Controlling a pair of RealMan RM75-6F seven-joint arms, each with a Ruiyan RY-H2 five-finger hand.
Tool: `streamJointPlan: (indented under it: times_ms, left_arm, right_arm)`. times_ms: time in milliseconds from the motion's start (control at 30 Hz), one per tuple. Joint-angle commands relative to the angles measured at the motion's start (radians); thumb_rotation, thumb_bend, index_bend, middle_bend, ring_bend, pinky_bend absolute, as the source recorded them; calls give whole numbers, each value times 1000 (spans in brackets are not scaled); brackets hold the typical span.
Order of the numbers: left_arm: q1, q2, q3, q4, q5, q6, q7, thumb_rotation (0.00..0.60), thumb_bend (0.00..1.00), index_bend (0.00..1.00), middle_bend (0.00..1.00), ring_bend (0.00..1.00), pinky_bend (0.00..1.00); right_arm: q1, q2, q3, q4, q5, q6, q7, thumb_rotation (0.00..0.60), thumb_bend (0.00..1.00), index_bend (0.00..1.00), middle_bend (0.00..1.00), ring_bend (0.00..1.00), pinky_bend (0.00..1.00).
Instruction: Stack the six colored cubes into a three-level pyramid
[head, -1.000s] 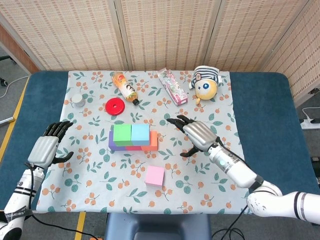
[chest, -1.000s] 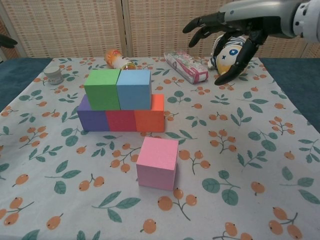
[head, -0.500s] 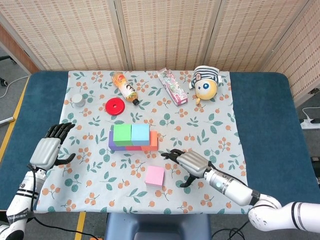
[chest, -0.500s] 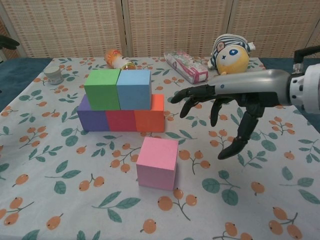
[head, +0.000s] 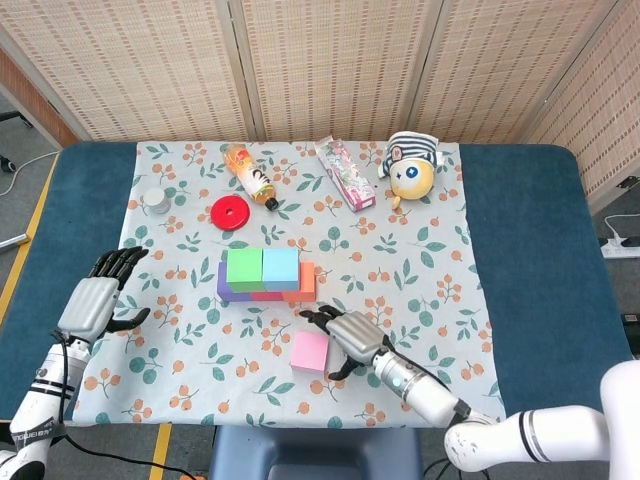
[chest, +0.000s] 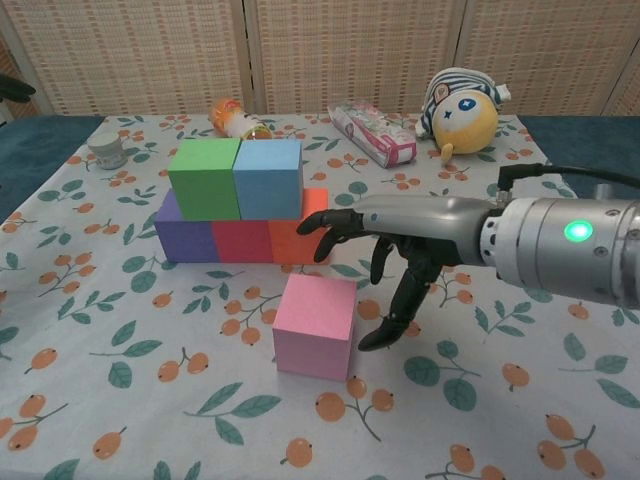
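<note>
- Pink is the colour left over: the pink cube (chest: 315, 326) sits alone on the flowered cloth (head: 420, 290), just in front of the stack and apart from it.
- The stack has two levels: purple cube (chest: 186, 237), red cube (chest: 241, 241) and orange cube (chest: 303, 236) in a row, with the green cube (chest: 205, 179) and blue cube (chest: 268, 178) on top, touching.
- My right hand (chest: 385, 255) is spread wide and holds nothing; it hangs just beside the pink cube on its right, thumb low by the side face (I cannot tell whether it touches).
- My left hand (head: 93, 300) rests off to the side, fingers loosely apart, empty.
- I judge this the reach for the last cube. The next move calls for closing on opposite side faces, lifting clear of the upper pair, and setting it centred over the green-blue seam.
- A cube has no long axis; it sits flat, edges turned slightly off the stack's row, so a small twist will be needed.
</note>
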Motion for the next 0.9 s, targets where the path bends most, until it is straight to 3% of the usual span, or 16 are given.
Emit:
streamJointPlan:
  times_ms: [33, 367, 900]
  left_arm:
    - [2, -3, 0, 10, 7, 1, -14, 600, 294, 69, 44, 0, 33]
    - [6, -7, 3, 40, 27, 0, -68, 600, 293, 69, 45, 0, 33]
    - [8, -15, 4, 74, 48, -2, -118, 600, 293, 69, 44, 0, 34]
  right_arm:
    - [16, -36, -2, 12, 31, 18, -24, 600, 0, 0, 151, 67, 331]
    - [33, -129, -15, 71, 71, 80, -104, 600, 0, 0, 153, 84, 331]
    - [28, -166, -15, 92, 76, 99, -121, 600, 0, 20, 153, 109, 333]
